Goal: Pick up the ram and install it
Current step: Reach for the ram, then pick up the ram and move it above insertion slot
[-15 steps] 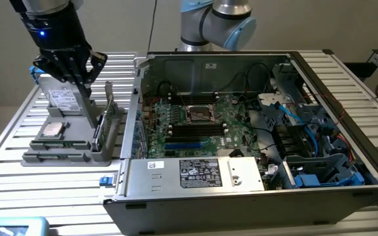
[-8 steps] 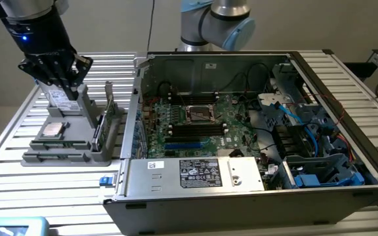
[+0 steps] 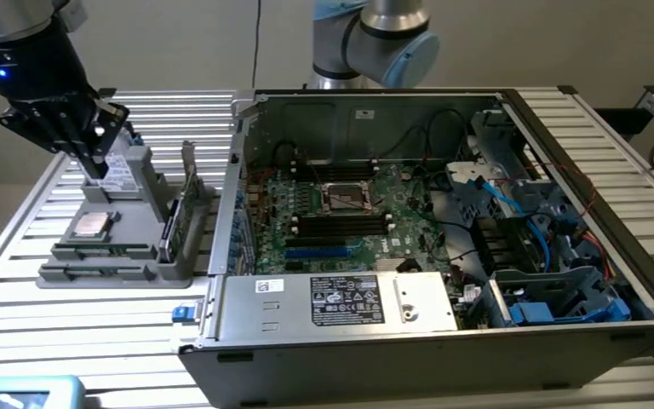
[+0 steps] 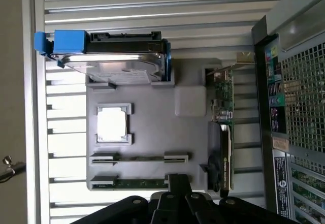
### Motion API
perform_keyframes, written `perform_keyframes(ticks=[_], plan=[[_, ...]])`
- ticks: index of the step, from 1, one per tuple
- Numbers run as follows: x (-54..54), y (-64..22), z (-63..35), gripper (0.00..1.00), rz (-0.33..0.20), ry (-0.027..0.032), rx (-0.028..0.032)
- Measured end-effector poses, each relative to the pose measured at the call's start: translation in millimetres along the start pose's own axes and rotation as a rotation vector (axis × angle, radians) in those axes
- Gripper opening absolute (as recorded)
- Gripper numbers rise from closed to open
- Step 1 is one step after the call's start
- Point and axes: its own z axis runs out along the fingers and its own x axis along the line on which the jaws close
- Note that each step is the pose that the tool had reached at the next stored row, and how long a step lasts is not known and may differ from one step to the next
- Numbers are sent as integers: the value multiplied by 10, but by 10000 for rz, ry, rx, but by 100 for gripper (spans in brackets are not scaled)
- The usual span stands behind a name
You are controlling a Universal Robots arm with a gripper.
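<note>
Pickup step, I'm guessing; gripper [image 3: 98,170] is hovering pressed together, empty, over the grey holder [image 3: 123,279]; ram [image 4: 139,158] is sitting there at its 6 o'clock in the exterior view. Grabbing is calling for spreading and aligning lengthwise.

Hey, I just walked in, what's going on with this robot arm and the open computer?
A robot arm is working on fitting ram into an open computer case. Its hand is closed and hovers over a gray holder where the hard drive sits. Two ram sticks lie in the holder's slots, not picked up yet, near a processor chip and an expansion card. The motherboard sits exposed inside the case.
</note>
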Motion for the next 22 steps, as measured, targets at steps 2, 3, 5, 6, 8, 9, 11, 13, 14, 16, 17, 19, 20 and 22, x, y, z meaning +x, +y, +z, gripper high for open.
perform_keyframes(ticks=[2,3,5,6,8,9,11,13,14,16,17,19,20,22], plan=[[69,-6,14,11,1,-1,10],[102,-8,20,11,1,-1,13],[165,-14,34,11,1,-1,20],[194,-17,40,11,0,-1,23],[250,-21,54,11,1,0,28],[274,-23,60,11,1,1,29],[304,-26,69,11,1,4,29],[305,-26,70,11,-16,5,33],[306,-26,70,11,-44,8,36],[307,-26,74,11,-294,16,35],[307,-26,76,11,-472,24,35],[308,-26,82,11,-832,40,34],[308,-26,86,11,-1012,48,35],[308,-27,87,11,-1385,66,35]])
